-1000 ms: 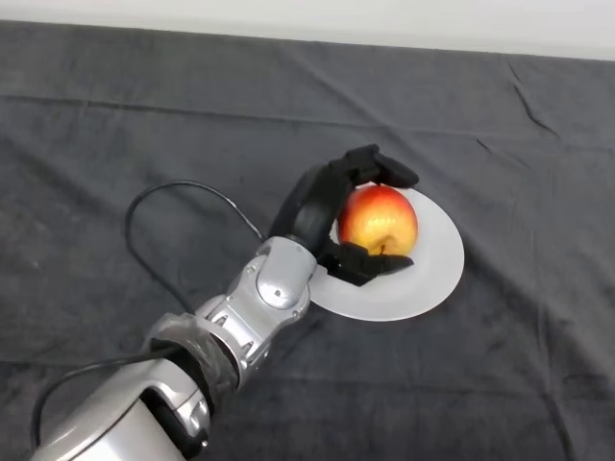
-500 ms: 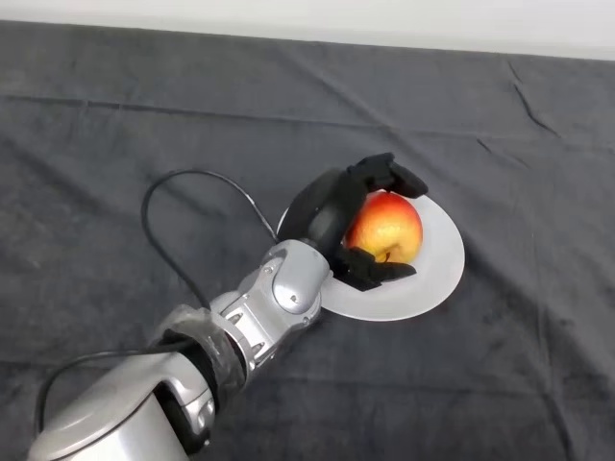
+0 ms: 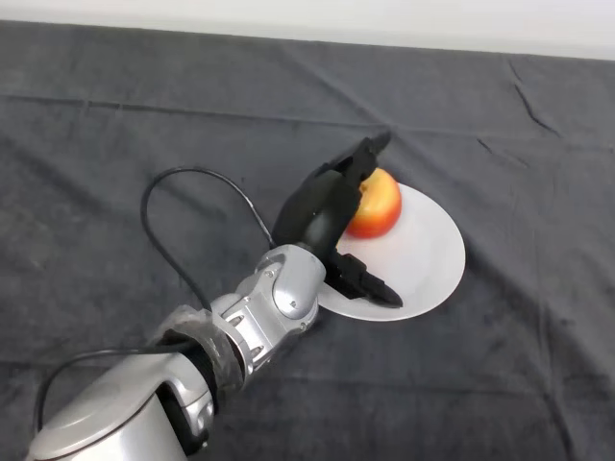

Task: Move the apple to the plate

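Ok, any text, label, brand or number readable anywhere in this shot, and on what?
None: no readable text in the head view.
Apple: no sticker or mark showing.
White plate: plain, no print.
Left hand and silver-grey arm: no legible label or number.
Dark cloth: plain, no writing.
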